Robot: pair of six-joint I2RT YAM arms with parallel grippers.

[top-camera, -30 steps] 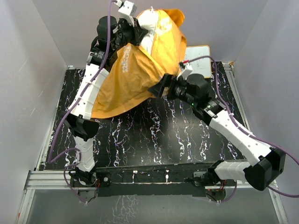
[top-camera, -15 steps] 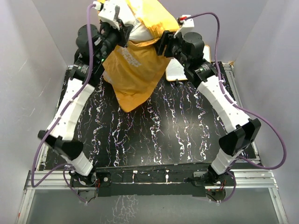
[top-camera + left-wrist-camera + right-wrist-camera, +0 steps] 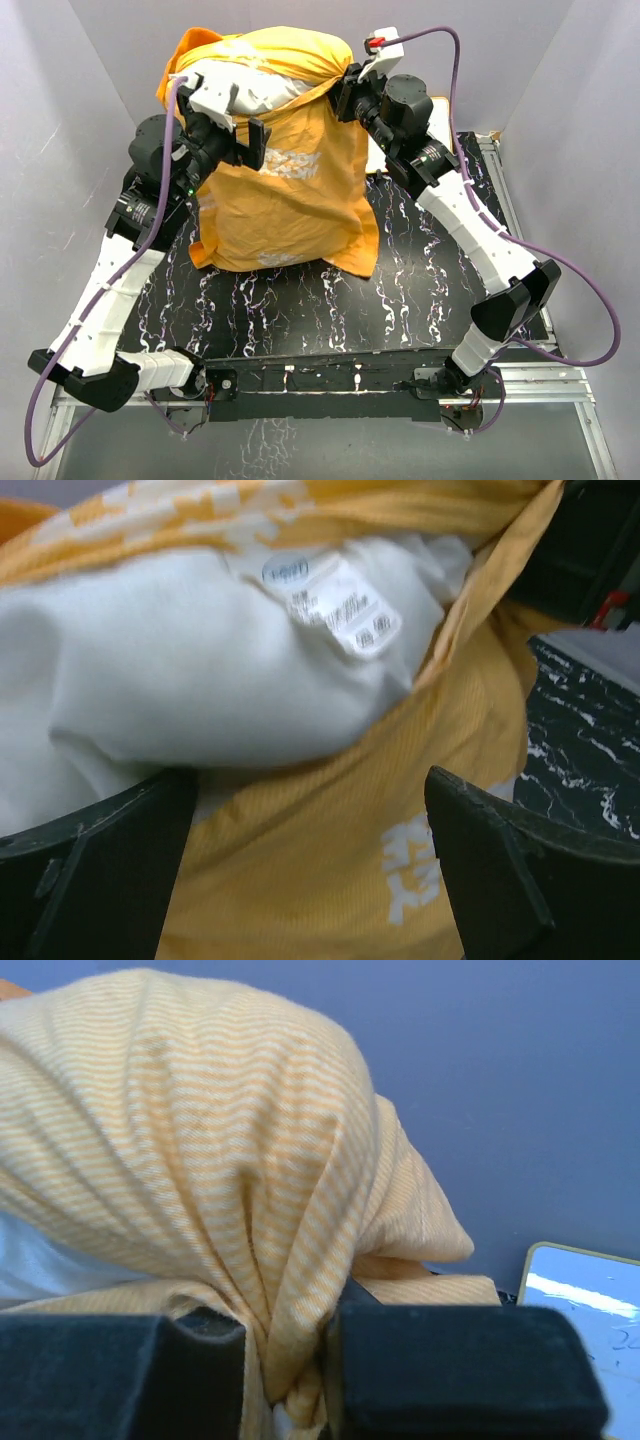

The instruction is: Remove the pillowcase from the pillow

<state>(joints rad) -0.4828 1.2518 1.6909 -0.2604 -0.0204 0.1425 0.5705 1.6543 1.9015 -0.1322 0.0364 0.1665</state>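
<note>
Right gripper: jaws pressed nearly together, pinching a gathered twist of the pillowcase between the pads. That fabric is orange with fine pale stripes, pulled taut into folds that fan up from the pinch.

Left gripper: fingers spread wide. The pillow bulges between and above them, and orange cloth fills the gap below. Can't tell if either pad is touching anything.

The pillow is plain white and plump, with a sewn-in white care label on the exposed end. It pokes out through the pillowcase opening, whose orange edge runs diagonally just right of the label. A blocky white print sits on the cloth below it.

Top view: both grippers are raised high over the far half of the table, left and right, with the bundle slung between them. The pillow is bunched at the top, mostly wrapped, with a white patch showing between the grippers. The rest of the pillowcase hangs down as a loose wrinkled sheet, its lower hem uneven and low over the tabletop. Can't tell if the hem touches.

A whiteboard sits at the far right, behind the right arm.
</note>
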